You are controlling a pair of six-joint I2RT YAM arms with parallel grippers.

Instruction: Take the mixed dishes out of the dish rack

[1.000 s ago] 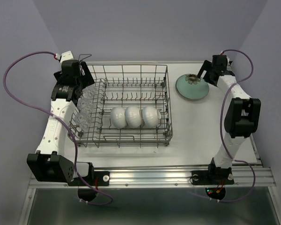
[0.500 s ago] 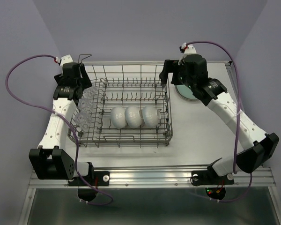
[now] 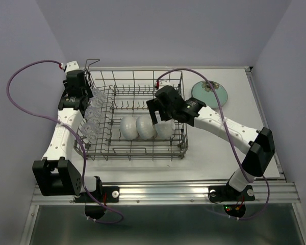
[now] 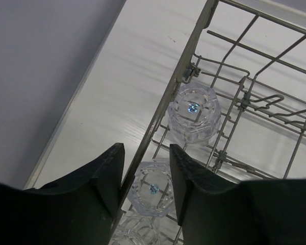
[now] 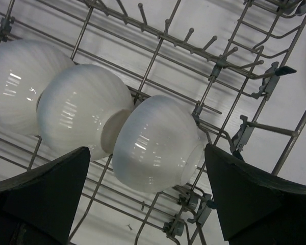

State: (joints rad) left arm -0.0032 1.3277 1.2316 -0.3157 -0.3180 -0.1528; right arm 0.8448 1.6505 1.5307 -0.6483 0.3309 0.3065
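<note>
Our right pincer (image 5: 147, 150) hangs spread wide just above a white bowl (image 5: 160, 127), one of three lying in the dish rack (image 5: 222, 64). Our left pincer (image 4: 146, 153), fingers apart, straddles the rack's side wire over a clear glass (image 4: 153, 190), with a second glass (image 4: 194, 113) just ahead inside the rack.

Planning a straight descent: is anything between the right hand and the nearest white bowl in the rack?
Nothing visible does. The right hand is open over the rightmost white bowl, one finger to each side. Wires of the dish rack run beside and under that bowl, not over it. The middle bowl touches it.
</note>
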